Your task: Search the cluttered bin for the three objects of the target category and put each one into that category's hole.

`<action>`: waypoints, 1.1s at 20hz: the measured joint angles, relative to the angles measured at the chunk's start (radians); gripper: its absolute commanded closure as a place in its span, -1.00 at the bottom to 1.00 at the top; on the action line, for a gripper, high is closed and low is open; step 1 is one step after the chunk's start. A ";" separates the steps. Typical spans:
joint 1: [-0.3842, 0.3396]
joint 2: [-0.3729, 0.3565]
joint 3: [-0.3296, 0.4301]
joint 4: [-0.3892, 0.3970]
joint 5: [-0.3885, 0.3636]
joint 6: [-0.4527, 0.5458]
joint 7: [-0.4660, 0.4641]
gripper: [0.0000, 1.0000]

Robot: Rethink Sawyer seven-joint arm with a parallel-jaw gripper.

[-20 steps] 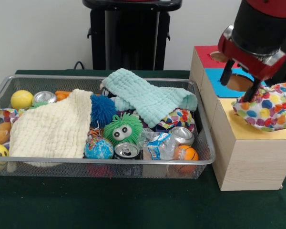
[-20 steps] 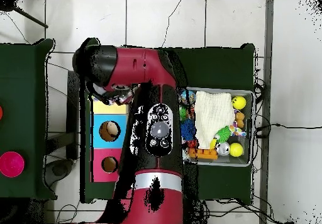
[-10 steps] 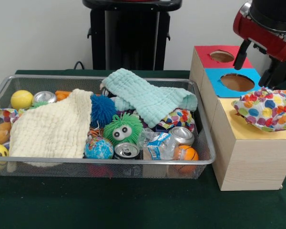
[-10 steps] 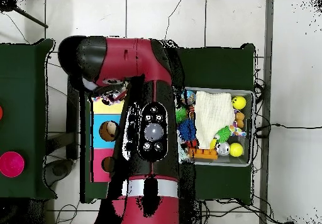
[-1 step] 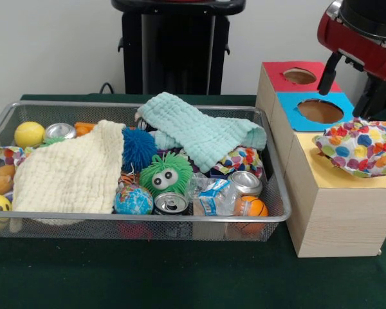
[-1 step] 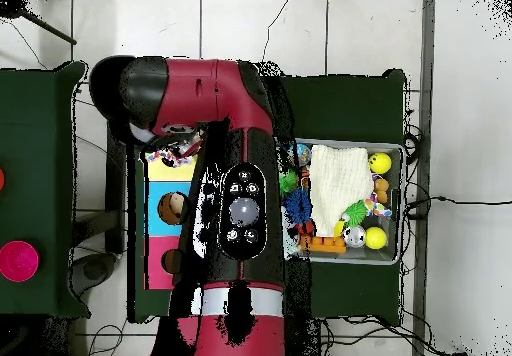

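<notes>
Two dark fingers of the claw hung spread wide, empty, above the spotted cloth, not touching it. Cloth lay crumpled on the yellow panel of the wooden box, beside the blue hole. Wire bin sat left, crowded with toys, cans, towels. From overhead, red arm covered box and cloth edge.

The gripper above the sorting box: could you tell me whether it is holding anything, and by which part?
Nothing is held: the gripper is open above the polka-dot cloth, which lies on the box's yellow section.
</notes>
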 measured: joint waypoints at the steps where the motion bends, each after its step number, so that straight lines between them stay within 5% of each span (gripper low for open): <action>1: 0.000 0.000 0.000 0.000 -0.001 -0.002 0.000 -1.00; 2: -0.001 0.001 0.000 0.001 -0.001 -0.004 0.000 -1.00; 3: -0.002 0.001 0.000 0.002 -0.001 -0.007 0.000 1.00; 22: 0.008 0.001 -0.002 0.017 0.014 -0.070 0.000 1.00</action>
